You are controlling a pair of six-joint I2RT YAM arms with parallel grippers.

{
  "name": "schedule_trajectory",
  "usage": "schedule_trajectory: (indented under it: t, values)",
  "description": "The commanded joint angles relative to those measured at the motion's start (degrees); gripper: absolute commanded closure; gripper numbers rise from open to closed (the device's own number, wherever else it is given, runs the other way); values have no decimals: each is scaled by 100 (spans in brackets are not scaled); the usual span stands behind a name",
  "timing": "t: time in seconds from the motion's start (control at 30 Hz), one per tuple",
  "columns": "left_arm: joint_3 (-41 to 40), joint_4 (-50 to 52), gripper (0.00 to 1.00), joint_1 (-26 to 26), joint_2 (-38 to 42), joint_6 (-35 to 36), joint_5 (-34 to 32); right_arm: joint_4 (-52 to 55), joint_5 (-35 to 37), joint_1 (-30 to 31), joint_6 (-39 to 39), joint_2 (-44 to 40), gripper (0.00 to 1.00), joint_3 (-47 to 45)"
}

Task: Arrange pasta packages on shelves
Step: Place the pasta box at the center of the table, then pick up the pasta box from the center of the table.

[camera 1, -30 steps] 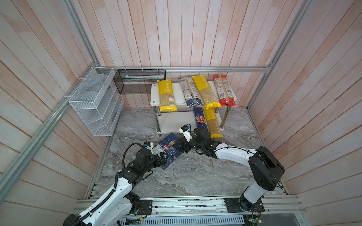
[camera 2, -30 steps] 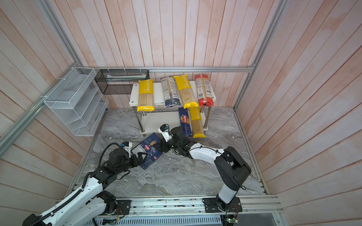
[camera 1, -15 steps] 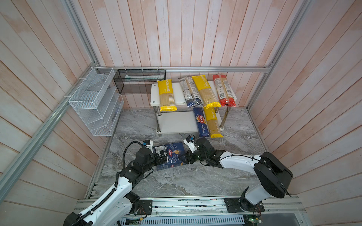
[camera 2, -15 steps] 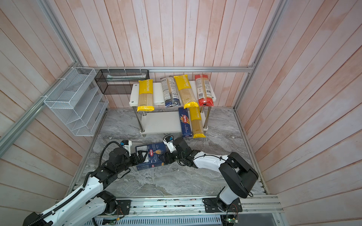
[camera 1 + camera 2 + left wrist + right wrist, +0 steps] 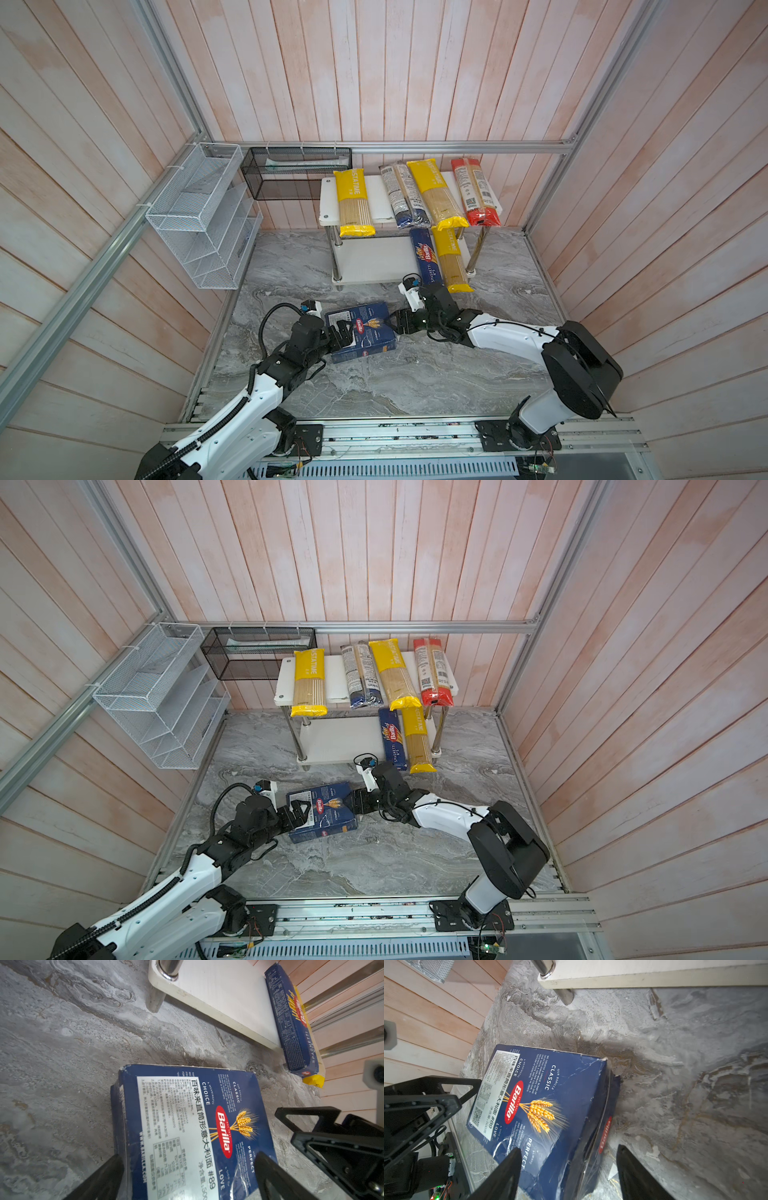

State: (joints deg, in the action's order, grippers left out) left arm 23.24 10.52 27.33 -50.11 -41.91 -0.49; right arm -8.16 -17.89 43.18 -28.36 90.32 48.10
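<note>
Left wrist view: the wider blue Barilla box lies flat on the bench, just short of the shelves. The lower board is bare on that side, likely its slot. At one end the left gripper straddles it; whether it pinches, I cannot tell. At the other end the right gripper stands with jaws apart and one finger clear, probably for a regrip. Six other packs already lie across both boards.

Barilla box lies on the floor — just before the shelves.
</note>
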Motion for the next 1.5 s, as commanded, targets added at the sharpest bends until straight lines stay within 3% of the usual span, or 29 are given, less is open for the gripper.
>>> schedule_trajectory:
  t: [0.0, 0.43, 0.83, 1.47]
  values:
    - [-92, 4, 0, -35, -77, -166, -162, -171, -151, 15, -56, 177, 28, -55]
    - [-132, -849, 0, -38, -598, 6, 338, -512, -578, 61, -30, 713, 28, 83]
    - [-3, -931, 0, 43, -658, -171, 603, -678, -769, 276, -170, 925, 29, 295]
    - [827, -1263, 0, 677, -1230, -187, 662, -790, -643, 446, -191, 409, 29, 351]
